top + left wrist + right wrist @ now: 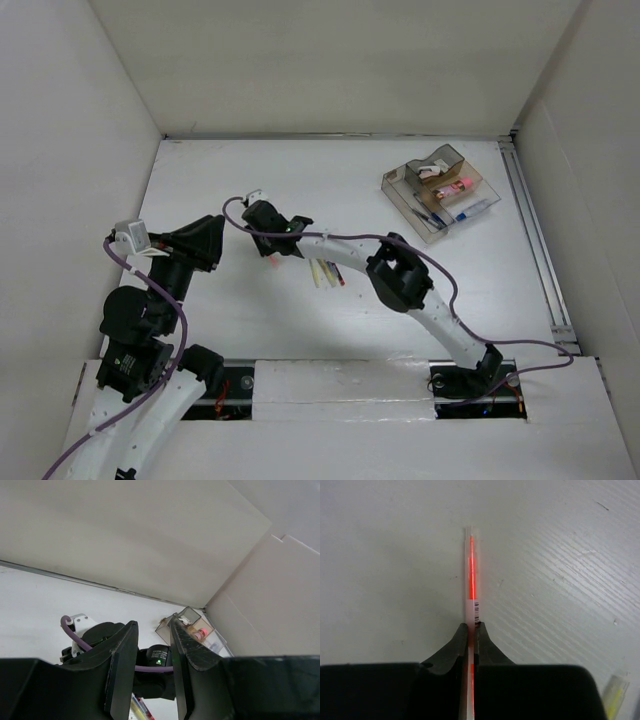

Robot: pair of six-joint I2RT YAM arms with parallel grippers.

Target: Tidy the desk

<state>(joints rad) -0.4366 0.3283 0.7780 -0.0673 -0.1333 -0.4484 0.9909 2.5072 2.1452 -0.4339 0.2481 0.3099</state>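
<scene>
though the right wrist view shows the right gripper [471, 626] plainly, its fingers cover the near stretch of the red pen [471, 565]. the pen's near end runs out of sight under the black housing at the bottom edge. from above, that grip is hidden under the arm's own wrist and only a short piece of the pen can be made out. a yellowish pen [615, 692] is cut off at the lower right corner of the wrist view. the clear tray [395, 190] holds several small things, one of them a pink thing [455, 187], all too small to name.

a white label with a barcode [475, 611] wraps the red pen just ahead of the fingertips; its digits are too fine to read.

the desk [250, 180] lies directly beneath the right gripper, which reaches across to its left-centre with jaws pinched tight on the red pen. the pen seems to lie flat on the white surface, pointing away from the camera. loose pens [325, 272] lie on the desk just beside that arm, and the tray sits well apart at the far right, near the metal rail [530, 230].

the left gripper [152, 625] hangs above the desk's left side, its jaws a narrow gap apart with nothing between them. past them show the right arm's wrist, its green light [159, 662] and a purple cable [67, 625].
</scene>
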